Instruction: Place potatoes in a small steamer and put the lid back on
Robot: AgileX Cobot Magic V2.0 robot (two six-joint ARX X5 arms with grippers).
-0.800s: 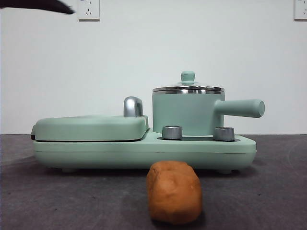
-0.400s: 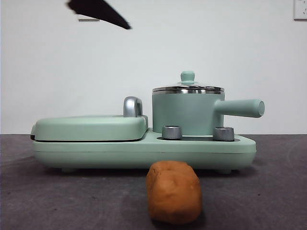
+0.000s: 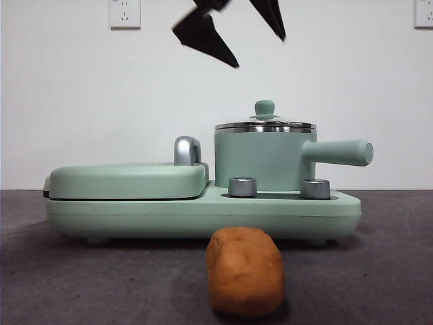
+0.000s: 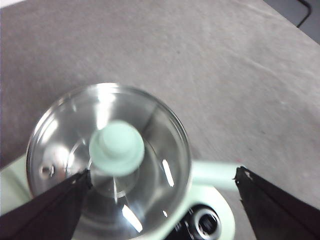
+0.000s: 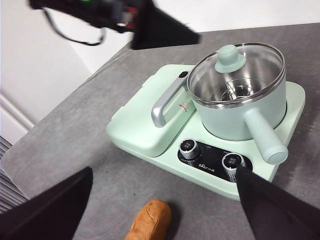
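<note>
While lidded: one steamer [image 3: 265, 161], one potato [image 3: 245, 271].

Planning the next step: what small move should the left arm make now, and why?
Probably lower the left gripper straight onto the lid's knob: its fingers are open above it, the lid still covers the pot, and the potato waits on the table.

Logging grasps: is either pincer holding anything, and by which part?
Nothing is held. The left pincer hangs open above the lid; the right pincer is open too.
</note>
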